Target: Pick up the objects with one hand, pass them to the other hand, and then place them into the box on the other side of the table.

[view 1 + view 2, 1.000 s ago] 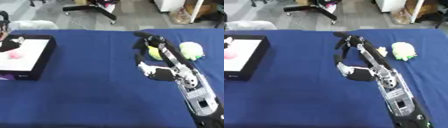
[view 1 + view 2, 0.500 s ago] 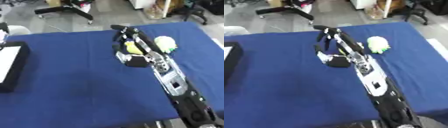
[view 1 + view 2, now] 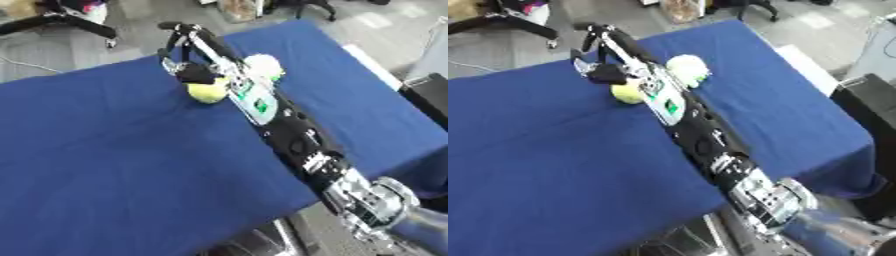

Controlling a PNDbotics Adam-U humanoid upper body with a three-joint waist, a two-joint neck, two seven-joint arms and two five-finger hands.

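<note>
We see right hand (image 3: 194, 62) over yellow ball (image 3: 206, 92), fingers spread, nothing held. Ball on blue table (image 3: 105, 165) at hand's 6 o'clock — white-green object (image 3: 263, 67) at ball's 2 o'clock. We judge ball light, round, prone to roll — wrap fingers around its middle.

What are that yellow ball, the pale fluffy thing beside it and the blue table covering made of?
The yellow ball looks like soft, matte plush or foam, with no shine; I can't tell which. The pale round thing with a green edge seems fuzzy plush, judging by its soft outline. The blue covering looks like woven cloth: matte, draping over the table's edge. The right hand looks like black hard plastic or metal.
</note>
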